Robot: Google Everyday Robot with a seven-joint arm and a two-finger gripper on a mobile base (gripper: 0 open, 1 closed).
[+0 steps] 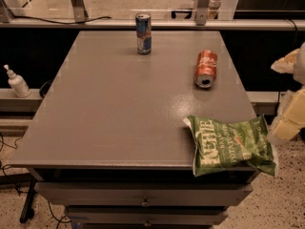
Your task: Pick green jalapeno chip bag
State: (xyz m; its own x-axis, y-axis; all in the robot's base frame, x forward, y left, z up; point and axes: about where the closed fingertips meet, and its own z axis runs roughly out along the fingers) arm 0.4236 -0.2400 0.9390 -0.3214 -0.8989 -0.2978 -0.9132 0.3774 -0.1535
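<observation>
Seen from the camera view: crinkly green foil jalapeno chip bag (232, 146) lying flat at front right corner of grey table (119, 109), overhanging the edge. Just right of it, off the table, cream gripper (289, 119), wide open. Farther back, red can (206, 69) on its side, blue can (143, 33) upright.

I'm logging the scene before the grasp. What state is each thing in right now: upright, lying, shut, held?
green jalapeno chip bag: lying flat at the table's front right corner, overhanging the edge, not held.
blue can: upright near the far edge.
red can: lying on its side, one end toward the camera.
pump bottle: upright on the ledge to the left.
drawers: shut.
gripper: off the table's right side, beside the bag.
</observation>
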